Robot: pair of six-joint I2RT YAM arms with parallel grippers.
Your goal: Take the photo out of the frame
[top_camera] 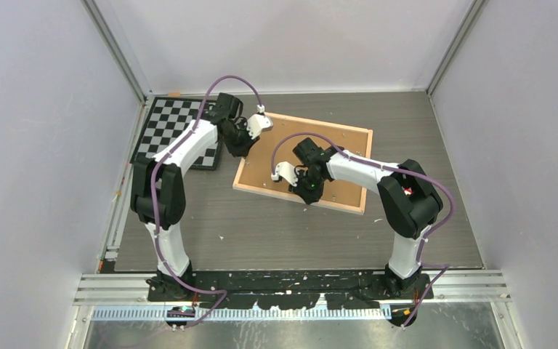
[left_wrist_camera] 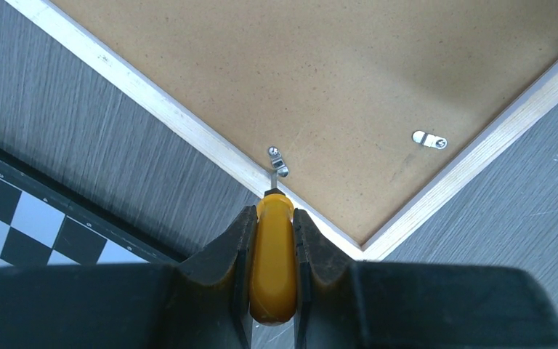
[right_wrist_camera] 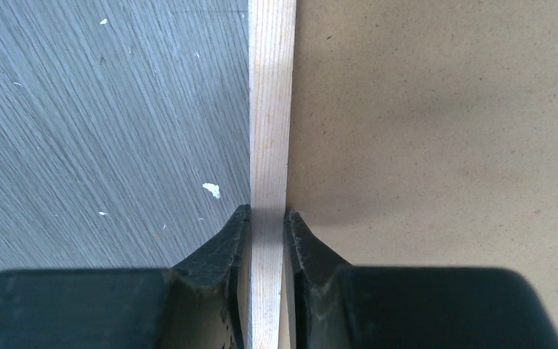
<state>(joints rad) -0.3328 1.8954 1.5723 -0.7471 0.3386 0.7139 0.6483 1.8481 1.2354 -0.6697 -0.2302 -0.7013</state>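
- Jaws of your left gripper (left_wrist_camera: 275,214), in the left wrist view, are closed narrow on the yellow handle of a screwdriver (left_wrist_camera: 275,254). Straight ahead of them, its metal tip meets a small turn clip (left_wrist_camera: 277,161) beside the rim of the frame (left_wrist_camera: 334,65). A second clip (left_wrist_camera: 429,139) lies ahead and to the right. The checkerboard (left_wrist_camera: 29,225) is off to the left.
- In the right wrist view, your right gripper (right_wrist_camera: 267,214) straddles the frame's pale wood rim (right_wrist_camera: 270,109) and pinches it narrowly. One jaw is on the table side, the other on the brown panel (right_wrist_camera: 443,145).
- From above, the frame lies flat and back-up on the table (top_camera: 298,233). Your left arm reaches forward, wrist bent down at the frame's left edge. Your right arm folds inward to its near edge.
- You cannot see the photo; it is presumably under the panel.
- Expect the frame to be stiff, light and ready to slide, so the rim pinch suits it.
- The print is probably thin and easily creased, so take it by an edge.
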